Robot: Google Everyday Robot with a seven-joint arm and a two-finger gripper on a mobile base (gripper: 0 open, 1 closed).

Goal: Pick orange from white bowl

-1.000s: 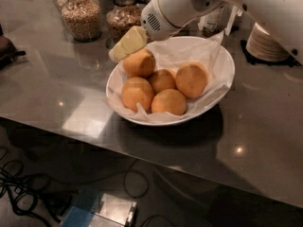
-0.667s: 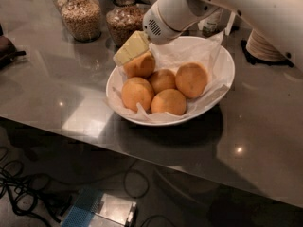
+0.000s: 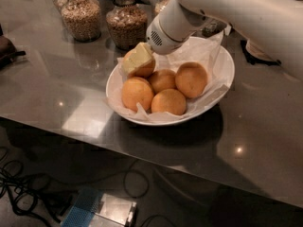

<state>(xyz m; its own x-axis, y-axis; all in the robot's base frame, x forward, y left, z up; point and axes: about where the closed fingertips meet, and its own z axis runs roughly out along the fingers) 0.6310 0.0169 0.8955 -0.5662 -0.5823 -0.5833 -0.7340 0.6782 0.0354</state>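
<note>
The white bowl (image 3: 222, 56), lined with crinkled white paper, stands on the grey table and holds several oranges. My gripper (image 3: 137, 58) reaches down from the white arm (image 3: 227, 8) at the upper right. Its pale yellow tip lies on the back-left orange (image 3: 144, 70), covering that orange's top and left side. This orange rests in the bowl against the others. Other oranges lie at the front left (image 3: 137, 92), the front middle (image 3: 169, 101) and the right (image 3: 191, 79), with one in the middle (image 3: 162, 79).
Two glass jars of grain and nuts (image 3: 81, 14) (image 3: 126, 22) stand behind the bowl at the left. A stack of white dishes (image 3: 258, 51) is partly hidden behind the arm at the right. A dark object (image 3: 7, 48) lies at the left edge. Cables and a box (image 3: 102, 209) are on the floor.
My gripper has come down and in from the bowl's left rim onto the back-left orange. The view has not shifted; the oranges have not moved.
</note>
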